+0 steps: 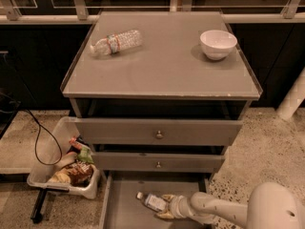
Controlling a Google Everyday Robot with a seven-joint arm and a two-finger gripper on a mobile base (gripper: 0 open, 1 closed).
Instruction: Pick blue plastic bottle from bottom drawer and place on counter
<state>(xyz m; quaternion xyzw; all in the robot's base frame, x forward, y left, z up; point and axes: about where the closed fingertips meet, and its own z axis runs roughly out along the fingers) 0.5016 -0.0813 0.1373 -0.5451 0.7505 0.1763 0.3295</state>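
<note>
Camera view: the desk [162,75] has a thin raised rim. On it we count one clear water bottle [116,42] lying far left and one white bowl [218,44] far right, close to the right rim. A wide bare grey stretch lies between them and on the near side.

Below are two upper drawers [159,130], each with one knob. The bottom drawer [121,211] is pulled out, with bare floor on its left side.

One blue plastic bottle [153,202] lies in the bottom drawer, cap pointing left. The claw [162,207] is low in the drawer on the right, fingers [167,197] spread, with the bottle's base between them. We see no firm grip.

One bin [45,178] of snacks sits on the floor to the left.
</note>
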